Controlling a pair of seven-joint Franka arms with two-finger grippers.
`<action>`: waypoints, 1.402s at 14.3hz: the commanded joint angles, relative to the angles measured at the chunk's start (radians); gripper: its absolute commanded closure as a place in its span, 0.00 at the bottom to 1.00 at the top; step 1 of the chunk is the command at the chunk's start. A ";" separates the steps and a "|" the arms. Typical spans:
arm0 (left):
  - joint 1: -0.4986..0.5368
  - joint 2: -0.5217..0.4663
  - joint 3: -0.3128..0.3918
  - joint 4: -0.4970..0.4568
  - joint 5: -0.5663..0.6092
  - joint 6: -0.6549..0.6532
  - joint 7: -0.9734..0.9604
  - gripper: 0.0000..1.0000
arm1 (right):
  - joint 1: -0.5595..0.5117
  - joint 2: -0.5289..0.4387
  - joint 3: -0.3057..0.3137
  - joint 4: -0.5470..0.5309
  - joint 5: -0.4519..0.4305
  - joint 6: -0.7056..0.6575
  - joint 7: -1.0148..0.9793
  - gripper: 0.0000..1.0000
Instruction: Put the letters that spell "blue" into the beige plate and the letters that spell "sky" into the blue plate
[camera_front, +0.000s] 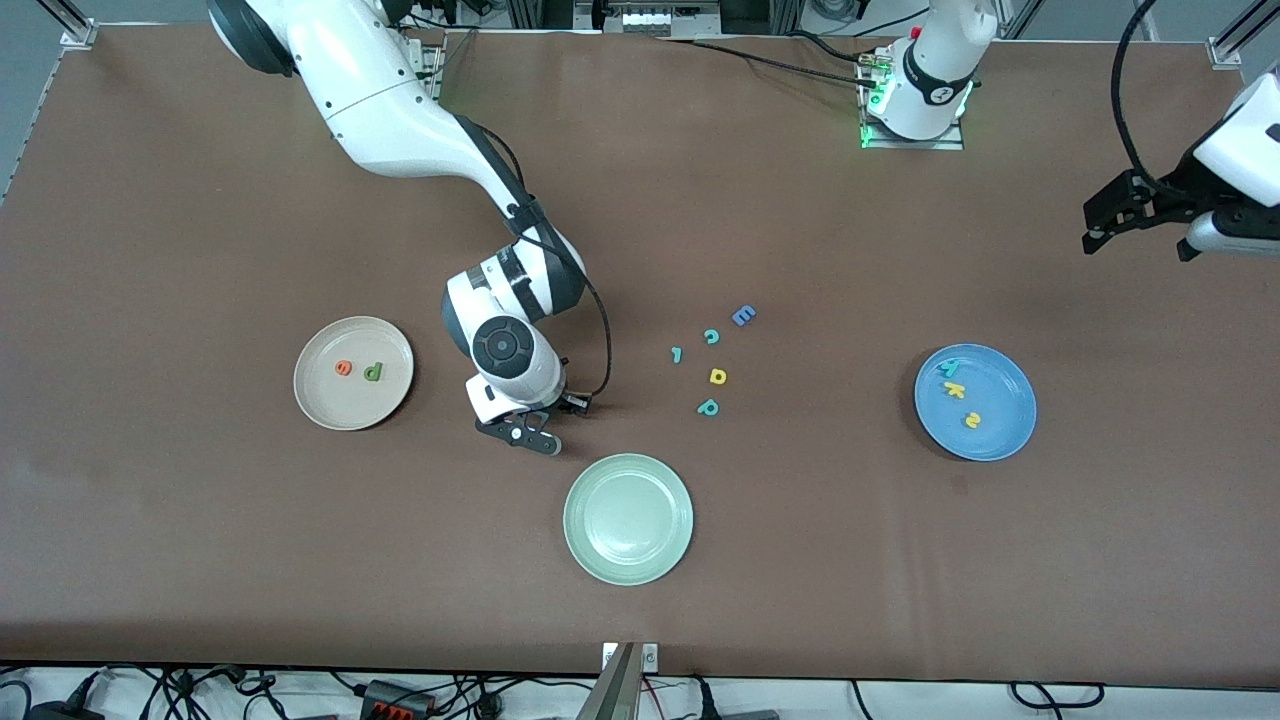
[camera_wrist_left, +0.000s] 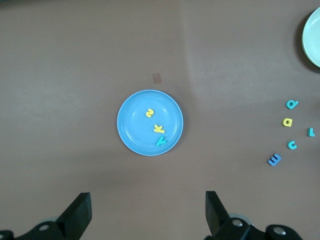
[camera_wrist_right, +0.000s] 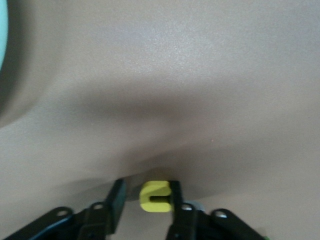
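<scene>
Fingers (camera_wrist_right: 176, 197) of your right gripper (camera_wrist_right: 146, 200) stand partly closed around the yellow u (camera_wrist_right: 153, 196); one finger lies against the letter's side, the other sits a little apart from it, so you cannot call it a firm grip; that gripper (camera_front: 530, 432) is low at the table, between the beige plate (camera_front: 325, 410) and the pale green plate (camera_front: 628, 518); in the beige plate you have the orange e (camera_front: 343, 368) and the dark green b (camera_front: 373, 372) side by side, not touching; your left gripper (camera_wrist_left: 147, 212) waits with its fingers spread wide and nothing between them, up over the left arm's end of the table, looking down on the blue plate (camera_wrist_left: 131, 131); in that plate lie the yellow s (camera_wrist_left: 149, 113), the yellow k (camera_wrist_left: 159, 129) and the teal y (camera_wrist_left: 161, 141), in a short row; between the green plate and the blue plate (camera_front: 1010, 425) you see loose letters on the table: a blue m, a teal c (camera_front: 711, 337), a small teal letter like an l (camera_front: 677, 354), a yellow looped letter (camera_front: 717, 376) and a teal looped letter (camera_front: 708, 407), each apart from the others
</scene>
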 joint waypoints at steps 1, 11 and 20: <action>-0.010 0.018 0.014 0.044 -0.009 -0.030 -0.001 0.00 | -0.004 0.010 0.003 0.015 0.009 -0.012 0.005 0.94; -0.011 0.025 0.011 0.050 -0.009 -0.028 -0.010 0.00 | -0.163 -0.155 -0.086 -0.065 -0.005 -0.280 -0.436 0.95; -0.013 0.025 0.005 0.051 -0.009 -0.027 -0.015 0.00 | -0.345 -0.389 -0.097 -0.458 -0.010 -0.247 -0.742 0.93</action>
